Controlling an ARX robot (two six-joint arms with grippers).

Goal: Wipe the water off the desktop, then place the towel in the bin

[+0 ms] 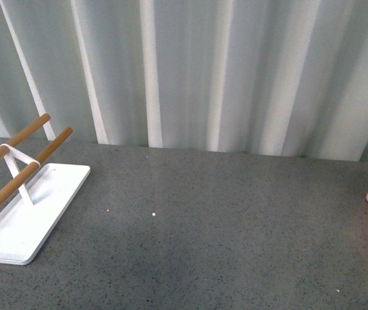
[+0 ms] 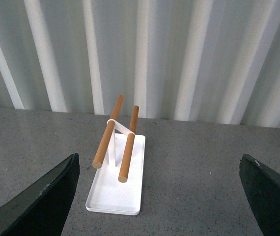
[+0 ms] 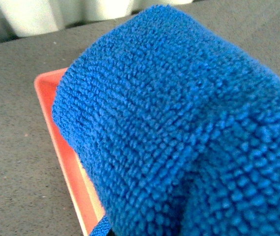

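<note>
Your left gripper [image 2: 159,162] stands wide and empty, while the right gripper hides behind the towel [image 3: 179,128], so I cannot tell its grip. The towel sits over the bin [image 3: 70,157]: centre it within the rim, then lower it. It is bunched, with no clear long axis, one edge roughly following the rim

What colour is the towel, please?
Bright blue; the towel shows best in the right wrist view.

front: wide over surface [image 1: 235,219] | left wrist: faces tray [image 2: 115,199], shared with front | right wrist: close on towel [image 3: 179,123]
</note>
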